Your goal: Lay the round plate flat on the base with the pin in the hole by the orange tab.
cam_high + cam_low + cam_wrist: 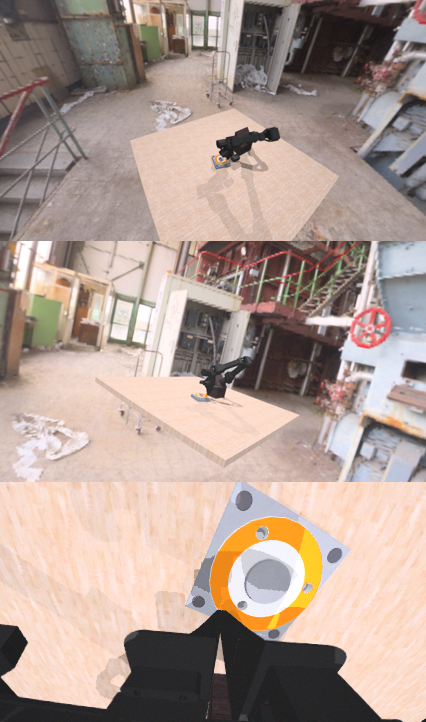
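Orange ring: the round plate (pixel 265 577) has a wide orange band around a white inner ring, with small holes spaced around the band.
Plate position: it sits on a square grey base (pixel 245 513), threaded over a grey round post (pixel 268 577) that shows through its middle.
Base: the grey square has a dark hole near each corner and rests on the counter (pixel 185 191).
Counter: pale wood-grain board, seen from above as a tilted square with the base near its middle.
Tab and pin: the wrist view does not make clear which part of the orange band is the tab, and the pin cannot be picked out.
End effector: the black end effector (pixel 220 616) is clenched with nothing between its fingers; the two fingertips meet in a single point.
End effector position: in the wrist view that point lies at the near edge of the orange band, over the edge of the base; whether it touches the plate cannot be told.
Arm: in the top view the black arm (pixel 247 137) reaches out low from its dark block and bends down over the plate (pixel 220 159).
Side view: the exterior view shows the arm hunched over the small grey base (pixel 200 397), with the orange ring just visible on top.
Shadows: the arm throws long soft shadows across the counter toward the viewer.
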Robot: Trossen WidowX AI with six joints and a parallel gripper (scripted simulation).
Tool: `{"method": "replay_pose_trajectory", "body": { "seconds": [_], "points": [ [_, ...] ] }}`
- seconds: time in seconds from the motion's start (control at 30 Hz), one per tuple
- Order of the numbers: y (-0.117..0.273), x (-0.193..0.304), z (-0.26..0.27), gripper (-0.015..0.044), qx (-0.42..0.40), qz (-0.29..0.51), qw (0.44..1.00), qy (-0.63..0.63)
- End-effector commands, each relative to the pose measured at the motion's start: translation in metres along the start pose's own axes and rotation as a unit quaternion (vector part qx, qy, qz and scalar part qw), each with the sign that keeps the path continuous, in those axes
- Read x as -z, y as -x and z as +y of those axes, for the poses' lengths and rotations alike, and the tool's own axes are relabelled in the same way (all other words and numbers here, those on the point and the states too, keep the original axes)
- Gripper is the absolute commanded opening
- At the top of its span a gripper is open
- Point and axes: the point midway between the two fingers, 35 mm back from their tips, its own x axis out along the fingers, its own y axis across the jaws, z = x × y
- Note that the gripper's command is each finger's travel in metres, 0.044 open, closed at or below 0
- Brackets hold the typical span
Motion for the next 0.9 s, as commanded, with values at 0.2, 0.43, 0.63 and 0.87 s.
{"method": "replay_pose_trajectory", "body": {
  "seconds": [0.2,0.43,0.63,0.87],
  "points": [
    [-0.002,0.011,-0.006,0.0,0.003,0.008,1.0,-0.003],
    [-0.002,0.013,-0.009,0.0,0.003,0.008,1.0,-0.003],
    [-0.002,0.014,-0.012,0.0,0.003,0.008,1.0,-0.003],
    [-0.001,0.015,-0.015,0.0,0.004,0.008,1.0,-0.003]
  ]
}}
